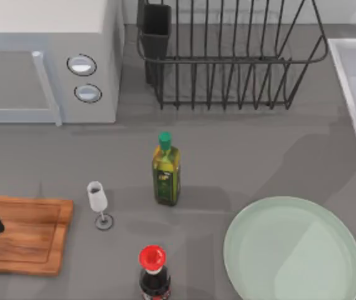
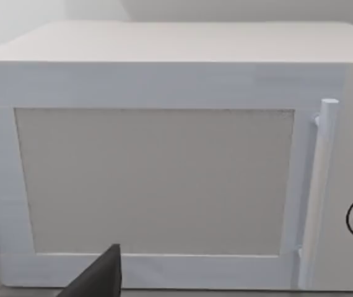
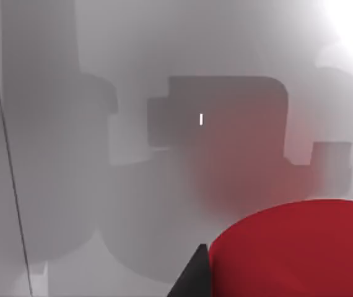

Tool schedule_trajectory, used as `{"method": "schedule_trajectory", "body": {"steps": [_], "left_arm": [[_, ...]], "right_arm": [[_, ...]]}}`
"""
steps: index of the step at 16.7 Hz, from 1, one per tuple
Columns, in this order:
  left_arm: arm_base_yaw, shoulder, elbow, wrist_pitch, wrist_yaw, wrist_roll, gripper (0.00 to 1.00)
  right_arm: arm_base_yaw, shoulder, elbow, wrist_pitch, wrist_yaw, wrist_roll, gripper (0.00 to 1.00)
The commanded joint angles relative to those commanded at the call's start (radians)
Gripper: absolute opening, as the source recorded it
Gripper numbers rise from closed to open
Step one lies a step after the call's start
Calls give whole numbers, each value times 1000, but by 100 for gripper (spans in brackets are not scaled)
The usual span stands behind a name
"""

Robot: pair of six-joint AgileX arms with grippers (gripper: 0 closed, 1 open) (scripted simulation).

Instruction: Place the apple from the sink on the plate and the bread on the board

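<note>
Now, right gripper [image 3: 192, 278] down in sink [image 1: 353, 81], apple [image 3: 300, 247] touching dark fingertip; grip state unclear. Judgement: centre fingers on apple, close gently, lift straight, carry to plate [image 1: 293, 250]. Left arm parked beside board [image 1: 22, 234].

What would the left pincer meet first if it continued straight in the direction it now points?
Most likely the microwave: the left wrist view faces its door squarely, with a dark tip of the left pincer low in front of it. Nothing stands between them there, though the depth is hard to judge.
</note>
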Motion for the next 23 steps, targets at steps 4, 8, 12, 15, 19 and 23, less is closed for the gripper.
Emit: {"method": "schedule_trajectory", "body": {"steps": [4,8,12,15,19,23], "left_arm": [[0,0,0,0,0,0,100],[0,0,0,0,0,0,100],[0,0,0,0,0,0,100],[0,0,0,0,0,0,100],[0,0,0,0,0,0,100],[0,0,0,0,0,0,100]], "right_arm": [[-1,-66,75,-142,-1,-1,0],[-1,-121,129,-248,-1,-2,0],[0,-120,129,-250,-2,0,0],[26,-149,130,-253,-1,25,0],[157,-252,72,-268,-1,155,0],[355,-387,-39,-291,-2,350,0]]}}
